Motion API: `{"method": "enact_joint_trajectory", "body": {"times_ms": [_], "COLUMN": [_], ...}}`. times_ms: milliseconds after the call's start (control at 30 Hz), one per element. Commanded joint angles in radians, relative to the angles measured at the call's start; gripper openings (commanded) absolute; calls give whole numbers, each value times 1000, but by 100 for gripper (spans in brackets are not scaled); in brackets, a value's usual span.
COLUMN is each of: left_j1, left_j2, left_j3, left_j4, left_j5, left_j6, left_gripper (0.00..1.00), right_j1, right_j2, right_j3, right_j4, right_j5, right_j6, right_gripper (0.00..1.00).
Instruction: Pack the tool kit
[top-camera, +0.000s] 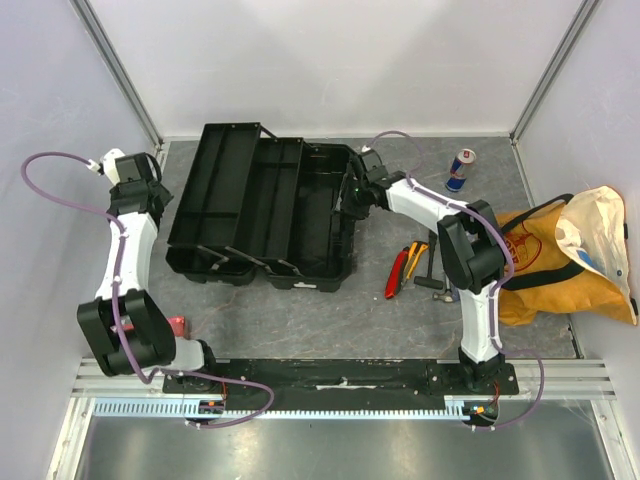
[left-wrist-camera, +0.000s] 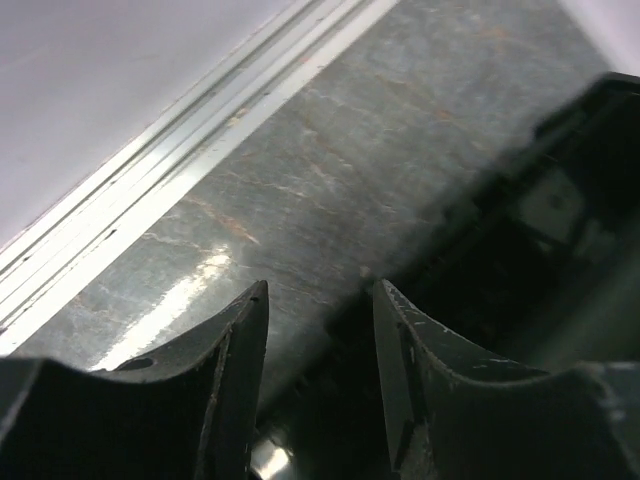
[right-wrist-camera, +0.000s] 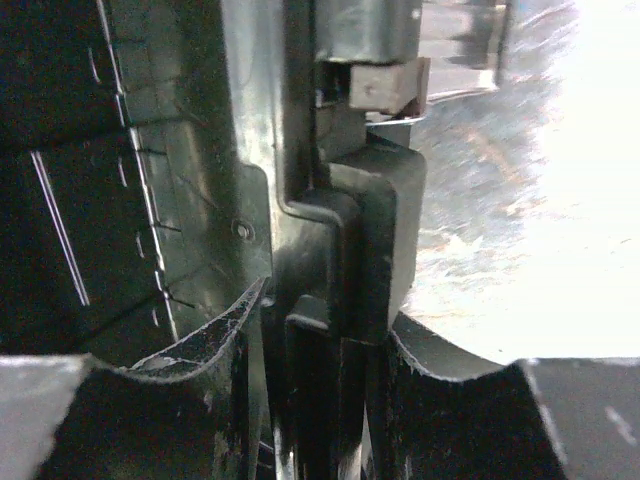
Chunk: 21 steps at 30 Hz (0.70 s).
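Note:
The black toolbox (top-camera: 265, 215) lies open in the middle of the table, its lid folded out to the left and its tub empty. My right gripper (top-camera: 353, 197) straddles the tub's right wall (right-wrist-camera: 350, 230), and its jaws are closed on that wall. My left gripper (top-camera: 157, 177) is open and empty beside the lid's far left corner. In the left wrist view the left gripper (left-wrist-camera: 318, 292) hangs over bare table, with the toolbox edge (left-wrist-camera: 560, 200) on the right. Several red, yellow and black-handled hand tools (top-camera: 415, 268) lie on the table right of the box.
A blue-silver drink can (top-camera: 460, 170) stands at the back right. A yellow-orange fabric bag (top-camera: 565, 255) lies at the right edge. A small red object (top-camera: 178, 325) lies by the left arm's base. Grey walls enclose the table.

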Motion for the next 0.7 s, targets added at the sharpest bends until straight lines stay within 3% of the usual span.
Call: {"method": "enact_joint_trajectory", "body": {"times_ms": [0,200,367,500,600,667], "left_j1": [0,0,-9,-52,-119,-150], "left_j2": [-107,-138,-147,-150,-156,-165], "left_j3": [14,94,174,199,186,174], "left_j4": [-1,-67,-119,-107,-66,-41], "left_j5": [98,268,349,417,451,506], "left_j6": [-21,5,3,75,147,172], "left_gripper": [54,64,68,67,65,65], "right_j1": [47,19,-17,-65,-88,-90], "right_j2": [-28,-137,-293,-406,-479,-507], "right_j3": [-6,39,33,-16,-91,-136], "right_j4": [-29,-112,-117,-158,-219,-274], "right_j5": [26,94,105,157,270,359], "right_j6": [44,22,1,-4,-12,-30], "right_gripper": [47,78,90,89,74,70]}}
